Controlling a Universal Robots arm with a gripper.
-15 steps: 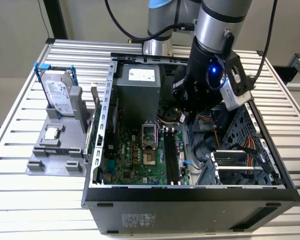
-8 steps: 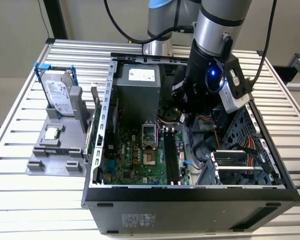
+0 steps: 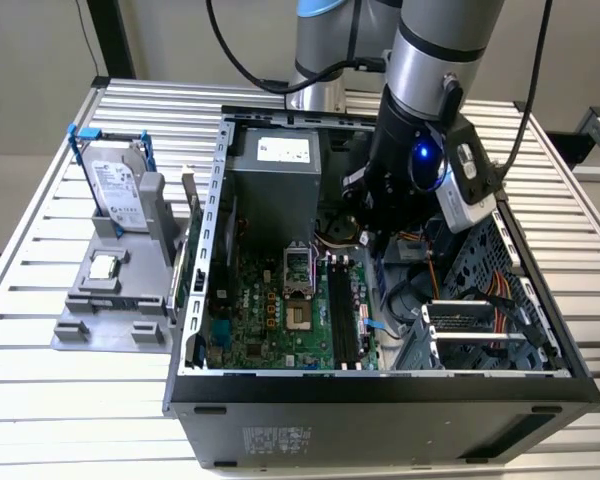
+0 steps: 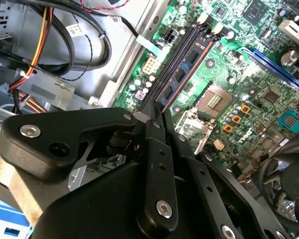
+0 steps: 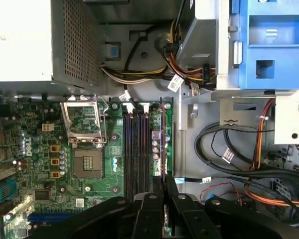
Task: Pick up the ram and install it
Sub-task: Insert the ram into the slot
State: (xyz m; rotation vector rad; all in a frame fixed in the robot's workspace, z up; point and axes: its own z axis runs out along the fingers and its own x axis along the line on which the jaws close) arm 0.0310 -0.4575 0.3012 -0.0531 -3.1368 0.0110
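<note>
Gripper (image 5: 165, 186), black, fingers closed on the middle of the ram (image 5: 162, 142), which is held in the air above the parallel memory slots; it is not yet seated. In the second wrist view the gripper (image 4: 163, 117) meets the ram (image 4: 182, 74) around its middle, the stick running away toward the white latches of the memory slots. The first wrist view adds the open processor socket (image 5: 85, 162) beside the slots, the perforated power supply (image 5: 45, 42) beyond, and a blue drive bay (image 5: 274, 45). The exterior view shows the arm reaching down into the open computer case (image 3: 380, 385), its motherboard (image 3: 270, 310) exposed. Well apart, toward the exterior view's left, a grey holder (image 3: 115, 300) carries a silver hard drive (image 3: 120, 195) and a small processor chip (image 3: 103, 266). All rest on a slatted metal table (image 3: 40, 200).
</note>
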